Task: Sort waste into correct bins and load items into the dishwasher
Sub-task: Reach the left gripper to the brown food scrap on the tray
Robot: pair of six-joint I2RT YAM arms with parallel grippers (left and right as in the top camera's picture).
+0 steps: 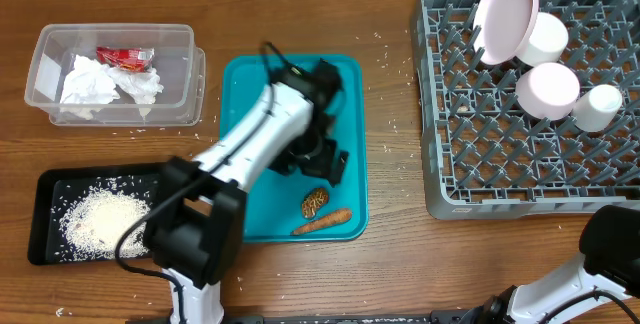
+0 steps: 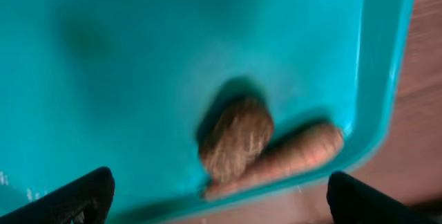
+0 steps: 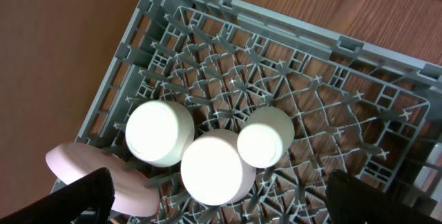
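Rice (image 1: 100, 219) lies in a black tray (image 1: 42, 204) on the wooden table (image 1: 400, 264). The left gripper (image 2: 221, 200) hovers open above the biscuit (image 2: 237, 137).

The left arm (image 1: 255, 139) extends from its base on the near side, forward and to the right, with the white forearm link raised at an angle. The wrist bends downward, so the left gripper (image 1: 316, 162) points down. In the left wrist view, its fingertips (image 2: 76, 196) sit at the lower corners, set wide apart, with nothing clamped between them.

The right arm (image 1: 560, 284) is folded low at the near right; overhead, only a black joint and a white link show. The right gripper (image 3: 224, 203) is spread wide and holds nothing.
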